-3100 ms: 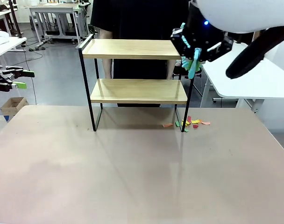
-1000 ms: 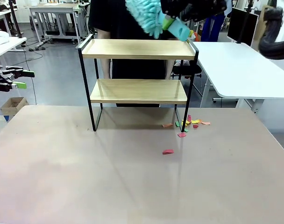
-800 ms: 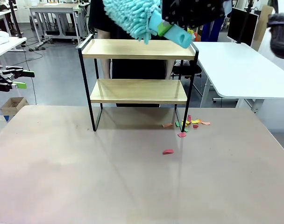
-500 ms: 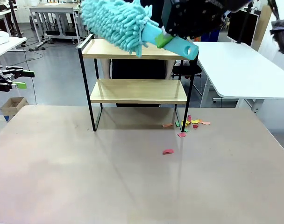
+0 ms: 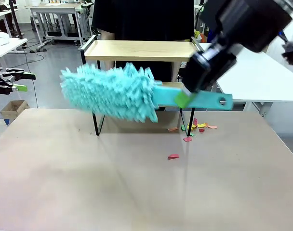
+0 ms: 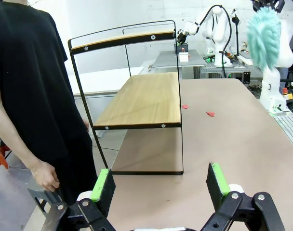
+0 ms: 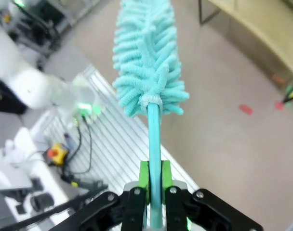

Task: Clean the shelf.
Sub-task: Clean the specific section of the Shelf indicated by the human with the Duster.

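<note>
The right arm reached in from the upper right of the front view, its wrist angled down and leftward. The right gripper (image 7: 155,192) was clamped on a teal duster handle (image 7: 153,144). The left gripper (image 6: 160,185) stood with its green-padded fingers (image 6: 103,185) spread wide, holding nothing.

Front view faces 12 o'clock across table (image 5: 137,192); wrist views look closer along fingers, sharing shelf (image 6: 141,98) and duster (image 7: 149,57).
</note>
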Action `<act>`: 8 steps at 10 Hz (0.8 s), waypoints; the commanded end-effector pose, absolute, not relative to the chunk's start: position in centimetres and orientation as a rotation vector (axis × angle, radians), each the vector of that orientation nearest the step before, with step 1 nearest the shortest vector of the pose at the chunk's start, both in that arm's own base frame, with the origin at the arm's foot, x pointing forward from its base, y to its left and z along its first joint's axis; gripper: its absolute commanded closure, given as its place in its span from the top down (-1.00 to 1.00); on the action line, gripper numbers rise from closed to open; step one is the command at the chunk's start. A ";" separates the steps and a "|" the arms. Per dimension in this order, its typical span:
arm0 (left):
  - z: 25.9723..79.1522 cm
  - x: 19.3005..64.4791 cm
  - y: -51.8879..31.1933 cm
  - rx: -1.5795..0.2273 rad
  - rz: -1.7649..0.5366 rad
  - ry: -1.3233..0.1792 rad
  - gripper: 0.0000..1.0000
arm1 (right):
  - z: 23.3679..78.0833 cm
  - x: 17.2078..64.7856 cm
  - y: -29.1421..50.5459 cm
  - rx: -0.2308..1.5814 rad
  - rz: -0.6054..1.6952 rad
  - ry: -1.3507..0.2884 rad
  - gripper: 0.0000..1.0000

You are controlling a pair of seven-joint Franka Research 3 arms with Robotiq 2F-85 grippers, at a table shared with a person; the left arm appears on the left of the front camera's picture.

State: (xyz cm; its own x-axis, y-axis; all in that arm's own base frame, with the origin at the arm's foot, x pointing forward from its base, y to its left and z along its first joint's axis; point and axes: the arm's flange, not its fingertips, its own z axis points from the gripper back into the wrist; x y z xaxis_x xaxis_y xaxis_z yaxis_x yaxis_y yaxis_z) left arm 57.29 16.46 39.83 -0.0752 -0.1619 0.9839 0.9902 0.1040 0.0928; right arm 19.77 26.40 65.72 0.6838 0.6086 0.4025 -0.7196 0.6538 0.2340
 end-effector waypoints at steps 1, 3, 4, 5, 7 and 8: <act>40.0 57.0 16.4 -0.969 -1.258 -1.203 1.00 | 65.5 19.1 24.0 0.298 0.815 -0.229 -0.74; 40.0 57.0 16.4 -0.969 -1.258 -1.203 1.00 | 64.4 18.3 21.6 0.219 0.838 -0.154 -0.74; 40.0 57.0 16.4 -0.969 -1.258 -1.203 1.00 | 63.6 18.2 20.1 0.184 0.853 -0.134 -0.74; 40.0 57.0 16.4 -0.969 -1.258 -1.203 1.00 | 62.6 18.4 18.6 0.172 0.870 -0.105 -0.74; 40.0 57.0 16.4 -0.969 -1.258 -1.203 1.00 | 60.3 18.8 16.0 0.182 0.879 -0.049 -0.74; 40.0 57.0 16.4 -0.969 -1.258 -1.203 1.00 | 59.1 19.2 14.5 0.196 0.879 -0.025 -0.74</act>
State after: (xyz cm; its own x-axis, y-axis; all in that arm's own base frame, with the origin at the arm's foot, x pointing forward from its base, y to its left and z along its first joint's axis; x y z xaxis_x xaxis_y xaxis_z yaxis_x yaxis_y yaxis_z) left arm 57.28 16.46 39.83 -0.0751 -0.1619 0.9840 0.9902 0.1040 0.0927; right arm 18.86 16.29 59.88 0.6531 0.7509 0.0976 -0.7557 0.6381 0.1476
